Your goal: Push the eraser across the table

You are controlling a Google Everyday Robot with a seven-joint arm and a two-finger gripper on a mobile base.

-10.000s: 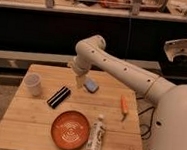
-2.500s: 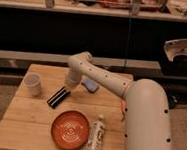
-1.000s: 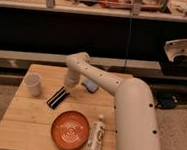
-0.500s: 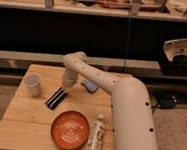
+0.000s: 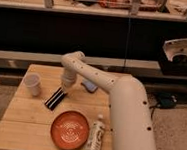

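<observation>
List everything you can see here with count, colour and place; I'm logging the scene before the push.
eraser: one, black with pale stripes, left-centre of the table, lying diagonally.
cup: one, white, upright near the left edge.
plate: one, orange-red, near the front edge.
bottle: one, pale, lying right of the plate.
pad: one, blue-grey, toward the back, partly behind the arm.
table: one, light wood, slatted.
arm: one, white, reaching in from the right.
hand: one, at the eraser's upper end.

Wood table (image 5: 19,119) w/ cup (image 5: 32,84), eraser (image 5: 55,98), plate (image 5: 69,130), bottle (image 5: 96,135), claw (image 5: 65,88) over eraser
</observation>
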